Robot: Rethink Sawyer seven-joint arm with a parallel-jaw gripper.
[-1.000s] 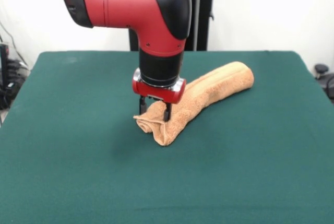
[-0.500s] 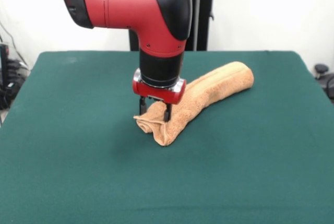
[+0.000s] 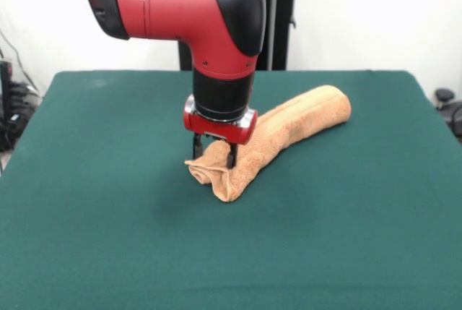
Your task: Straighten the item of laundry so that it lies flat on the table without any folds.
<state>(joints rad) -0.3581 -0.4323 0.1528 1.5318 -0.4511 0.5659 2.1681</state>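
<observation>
At the towel's (image 3: 278, 133) near end, mid-bench (image 3: 108, 216), the end effector (image 3: 214, 157) is down w/ fingers straddling a bunched fold, not yet closed on it. Step: grasp. Next, probably: lift and pull out so the roll opens flat.

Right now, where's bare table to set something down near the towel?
Bare table runs along the whole near edge and the picture's left side, plus the right below the towel. Crowded only mid-table, where the end effector sits down on the towel's bunched near end.
</observation>
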